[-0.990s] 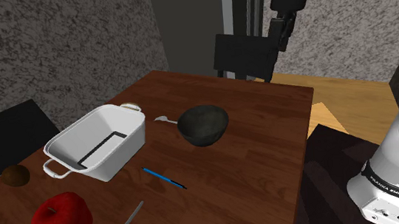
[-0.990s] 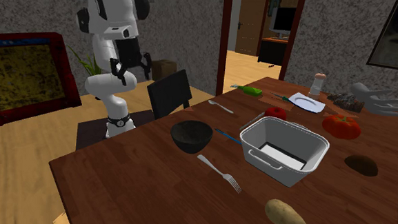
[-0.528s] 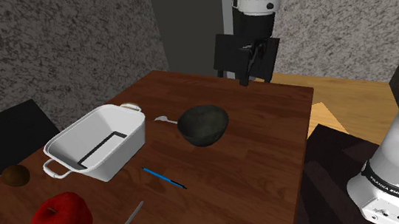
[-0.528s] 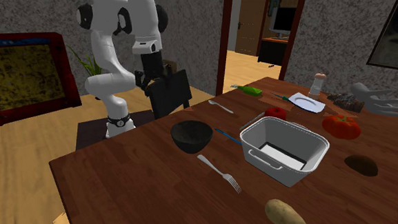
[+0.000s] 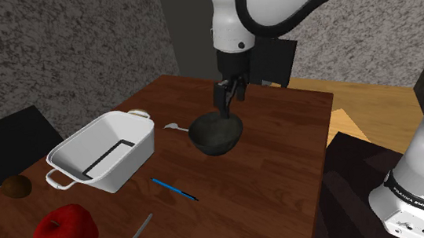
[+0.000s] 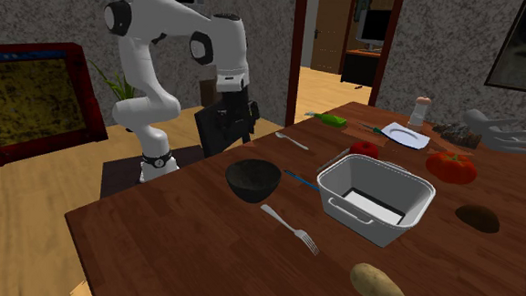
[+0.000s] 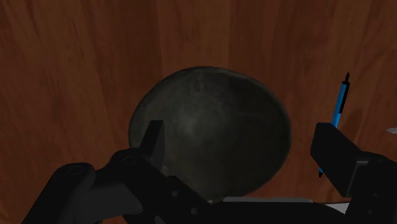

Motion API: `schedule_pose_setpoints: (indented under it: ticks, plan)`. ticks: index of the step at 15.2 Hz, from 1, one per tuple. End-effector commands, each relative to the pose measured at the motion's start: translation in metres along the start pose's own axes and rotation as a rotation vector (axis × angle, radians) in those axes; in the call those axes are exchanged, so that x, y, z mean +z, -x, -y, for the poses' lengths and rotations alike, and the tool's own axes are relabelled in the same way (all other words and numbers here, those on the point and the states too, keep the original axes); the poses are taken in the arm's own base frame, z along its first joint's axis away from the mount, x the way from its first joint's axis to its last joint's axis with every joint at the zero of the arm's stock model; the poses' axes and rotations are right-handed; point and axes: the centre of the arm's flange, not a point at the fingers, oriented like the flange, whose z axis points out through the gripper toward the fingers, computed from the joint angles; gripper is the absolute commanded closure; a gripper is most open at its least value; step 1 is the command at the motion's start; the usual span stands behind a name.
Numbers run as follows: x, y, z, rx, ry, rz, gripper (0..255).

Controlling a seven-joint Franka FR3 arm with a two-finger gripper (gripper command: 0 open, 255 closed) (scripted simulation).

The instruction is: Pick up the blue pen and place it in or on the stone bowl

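Approach step, nothing grasped yet. The gripper (image 5: 225, 109) hung over the dark bowl (image 5: 214, 142). In the wrist view the fingers (image 7: 153, 137) stood wide apart with nothing between them but the bowl (image 7: 210, 95) underneath.

The blue pen (image 5: 174, 189) lay flat on the tabletop (image 5: 284, 147), apart from the bowl on the side nearer the shoulder camera, with the white pan (image 5: 103, 151) off toward that view's left. In the wrist view the pen (image 7: 340, 105) sat just outside one finger and partly behind it.

Doing this well, as a judgement: slide the gripper (image 7: 238, 130) sideways off the bowl until the pen's mid-length sits between the fingers. Then drop nearly to the wood before closing (the pen is thin and low, so a high close would miss it). Keep clear of the bowl rim on the way.

Long axis: a diagonal in the shoulder view, from upper left to lower right. It ran roughly crosswise to the line between the fingers, so little wrist turn looked needed. The end toward the shoulder view's lower right looked darker, but tip versus cap couldn't be told.
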Motion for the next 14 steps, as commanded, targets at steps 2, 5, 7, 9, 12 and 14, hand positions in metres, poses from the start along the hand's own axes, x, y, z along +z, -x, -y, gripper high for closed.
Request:
schedule_pose_setpoints:
  ticks: [2,5,7,9,12,14]
  plan:
    - [0.021,-0.02,0.026,-0.007,0.002,-0.002,0]
    - [0.043,-0.041,0.052,-0.015,0.005,-0.004,0]
    - [0.057,-0.054,0.07,-0.02,0.007,-0.004,0]
    - [0.071,-0.068,0.088,-0.025,0.01,-0.005,0]
    - [0.093,-0.088,0.115,-0.033,0.013,-0.007,0]
    - [0.107,-0.101,0.132,-0.038,0.015,-0.008,0]
